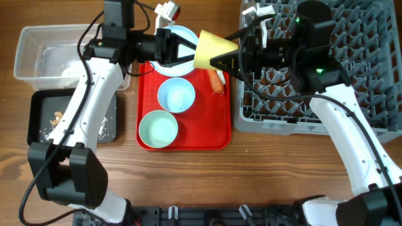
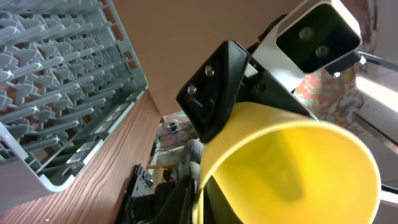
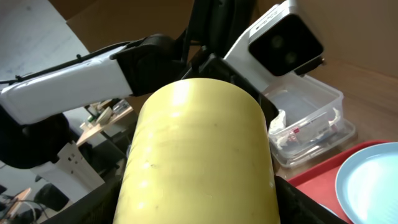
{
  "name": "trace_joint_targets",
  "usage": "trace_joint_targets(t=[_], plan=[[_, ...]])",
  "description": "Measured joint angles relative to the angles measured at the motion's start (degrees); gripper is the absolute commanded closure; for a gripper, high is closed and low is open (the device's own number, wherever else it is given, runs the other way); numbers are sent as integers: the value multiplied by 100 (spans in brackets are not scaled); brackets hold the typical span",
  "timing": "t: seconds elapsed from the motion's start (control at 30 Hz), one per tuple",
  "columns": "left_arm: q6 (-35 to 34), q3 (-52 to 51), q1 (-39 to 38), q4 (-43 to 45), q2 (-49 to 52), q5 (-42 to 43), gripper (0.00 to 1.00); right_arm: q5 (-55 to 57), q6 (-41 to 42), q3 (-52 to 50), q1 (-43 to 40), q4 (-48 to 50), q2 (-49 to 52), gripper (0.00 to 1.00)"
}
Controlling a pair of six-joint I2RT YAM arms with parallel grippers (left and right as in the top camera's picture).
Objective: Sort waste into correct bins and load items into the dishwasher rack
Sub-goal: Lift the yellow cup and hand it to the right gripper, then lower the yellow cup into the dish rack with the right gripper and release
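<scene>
The small yellow cup (image 1: pixel 213 50) hangs on its side above the red tray's far edge, between my two grippers. My left gripper (image 1: pixel 190 51) is shut on the cup's rim (image 2: pixel 292 168), one finger inside and one outside the wall. From the rack side my right gripper (image 1: pixel 230 60) is shut on the cup's body (image 3: pixel 199 155), with a black finger pressed against each flank. The grey dishwasher rack (image 1: pixel 282 122) stands at the right. The pale blue plate (image 1: pixel 185 32), pale blue bowl (image 1: pixel 176 95), pale green bowl (image 1: pixel 158 128) and orange carrot (image 1: pixel 217 80) lie on the tray.
The flat red tray (image 1: pixel 213 122) sits mid-table. At the left stand the clear tub (image 1: pixel 38 53), holding white and red-printed waste, and the black tray (image 1: pixel 44 113) with grains and a brown bit. Both arms meet above the tray's far half.
</scene>
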Motion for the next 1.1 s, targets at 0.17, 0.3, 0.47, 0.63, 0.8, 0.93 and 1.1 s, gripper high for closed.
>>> trace_joint_targets(t=[0.17,0.3,0.47,0.63,0.8,0.93,1.1], plan=[[-11,0,-2,0,0,-66,80,46,173,0,-476,-35,0,43],[-11,0,0,0,0,-114,75,197,326,31,-1340,-850,0,47],[-9,0,-2,4,0,-326,72,1762,372,59,-2074,-2946,-2,46],[-9,0,-2,-55,0,-1128,73,4079,389,46,-1923,-4437,-457,44],[-11,4,-2,-682,0,-2973,73,5954,551,55,-1384,-5431,-737,43],[-9,11,-2,-1390,0,-4811,73,6544,715,55,-817,-5720,-483,43],[-9,11,0,-1816,0,-6166,73,6728,811,57,-750,-5742,160,42]])
